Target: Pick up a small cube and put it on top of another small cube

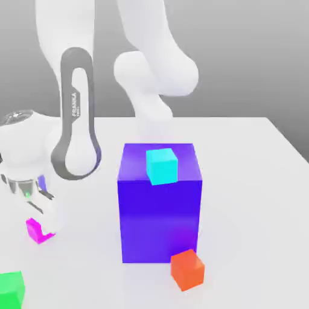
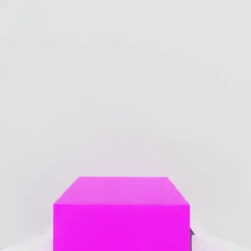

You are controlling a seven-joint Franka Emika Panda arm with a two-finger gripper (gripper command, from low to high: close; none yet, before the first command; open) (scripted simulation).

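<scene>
The small magenta cube (image 1: 34,231) rests on the white table at the exterior view's left. My gripper (image 1: 40,225) has come straight down over it, and a white finger covers the cube's right side. From the hand view, the magenta cube (image 2: 121,215) lies close under the hand, with a dark fingertip (image 2: 191,234) against its side. The jaws look shut on this cube. The small green cube (image 1: 11,288) sits on the table nearer the camera, at the exterior view's lower left corner, apart from the magenta one.
A big blue-purple block (image 1: 160,205) stands mid-table with a cyan cube (image 1: 162,165) on its top. An orange-red cube (image 1: 187,269) lies at the block's front right corner. The arm's white links rise behind the gripper.
</scene>
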